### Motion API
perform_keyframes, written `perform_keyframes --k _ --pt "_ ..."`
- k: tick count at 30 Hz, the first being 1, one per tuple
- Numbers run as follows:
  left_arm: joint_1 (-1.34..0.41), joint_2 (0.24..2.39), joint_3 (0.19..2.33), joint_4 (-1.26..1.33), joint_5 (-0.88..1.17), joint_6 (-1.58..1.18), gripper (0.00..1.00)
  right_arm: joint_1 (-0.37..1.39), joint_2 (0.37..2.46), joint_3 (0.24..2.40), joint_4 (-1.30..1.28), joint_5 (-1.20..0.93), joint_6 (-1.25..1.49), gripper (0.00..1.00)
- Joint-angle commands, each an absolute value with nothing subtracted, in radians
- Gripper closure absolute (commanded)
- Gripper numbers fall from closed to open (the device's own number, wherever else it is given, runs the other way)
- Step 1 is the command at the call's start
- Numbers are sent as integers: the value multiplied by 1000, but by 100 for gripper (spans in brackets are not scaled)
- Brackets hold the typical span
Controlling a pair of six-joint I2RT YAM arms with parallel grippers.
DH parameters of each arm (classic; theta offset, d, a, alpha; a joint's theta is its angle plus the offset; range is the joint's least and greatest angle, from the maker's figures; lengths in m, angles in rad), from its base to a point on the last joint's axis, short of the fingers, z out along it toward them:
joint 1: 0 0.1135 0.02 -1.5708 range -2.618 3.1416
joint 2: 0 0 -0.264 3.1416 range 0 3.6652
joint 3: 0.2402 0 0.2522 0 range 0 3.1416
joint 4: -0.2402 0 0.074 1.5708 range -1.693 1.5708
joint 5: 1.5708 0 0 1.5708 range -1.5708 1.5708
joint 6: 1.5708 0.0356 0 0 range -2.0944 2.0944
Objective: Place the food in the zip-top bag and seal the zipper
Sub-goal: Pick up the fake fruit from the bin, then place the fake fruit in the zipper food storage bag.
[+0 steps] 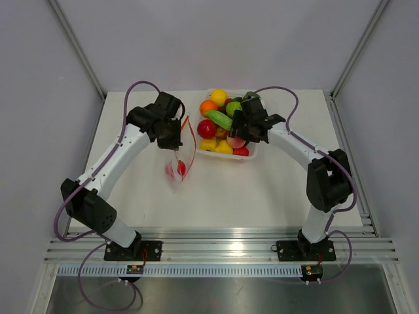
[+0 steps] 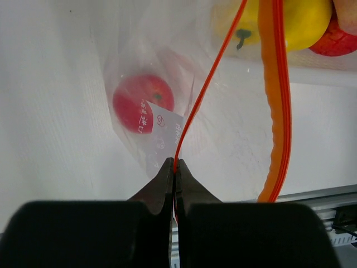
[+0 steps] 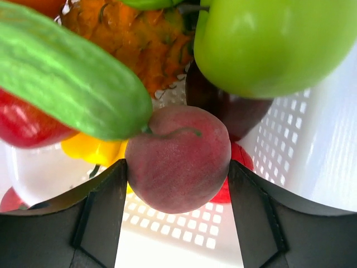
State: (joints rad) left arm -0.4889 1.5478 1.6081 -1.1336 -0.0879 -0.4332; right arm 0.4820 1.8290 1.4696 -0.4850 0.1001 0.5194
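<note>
The clear zip-top bag [image 1: 178, 163] hangs from my left gripper [image 1: 175, 145], its bottom on the table left of the tray. My left gripper [image 2: 176, 166] is shut on one thin orange-red strip of the zipper [image 2: 203, 92]; the other strip [image 2: 277, 100] curves away to the right, so the mouth gapes. A red fruit [image 2: 142, 103] lies inside the bag. My right gripper [image 1: 238, 135] is down in the tray, its fingers pressed against both sides of a pink peach [image 3: 178, 156]. More food is piled round the peach.
The white perforated tray [image 1: 253, 156] stands at the back centre, its wall [image 3: 312, 139] just right of the peach. A green cucumber [image 3: 67, 72] and a green apple [image 3: 268, 39] crowd above the peach. A yellow pepper [image 3: 92, 149] lies to its left.
</note>
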Motion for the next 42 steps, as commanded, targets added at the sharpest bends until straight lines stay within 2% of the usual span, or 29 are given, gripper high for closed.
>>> perform_keyframes --k 1,11,19,27,37,42 --pt "-499 1531 1586 -1031 -32 -459 100 474 1706 1424 -463 80 541 49" --pt "-548 1594 1565 -968 31 -483 100 477 1505 1341 -482 46 554 50" --pt "-548 1601 1568 -965 37 -480 100 593 1391 1443 -523 77 557 50" --pt "-548 1609 1569 -962 54 -480 100 768 1469 1529 -499 55 571 50" --pt "-546 1580 1597 -982 87 -468 100 784 1608 1497 -463 6 600 50" --pt "-548 1560 1618 -992 124 -466 100 784 1655 1508 -477 18 592 43"
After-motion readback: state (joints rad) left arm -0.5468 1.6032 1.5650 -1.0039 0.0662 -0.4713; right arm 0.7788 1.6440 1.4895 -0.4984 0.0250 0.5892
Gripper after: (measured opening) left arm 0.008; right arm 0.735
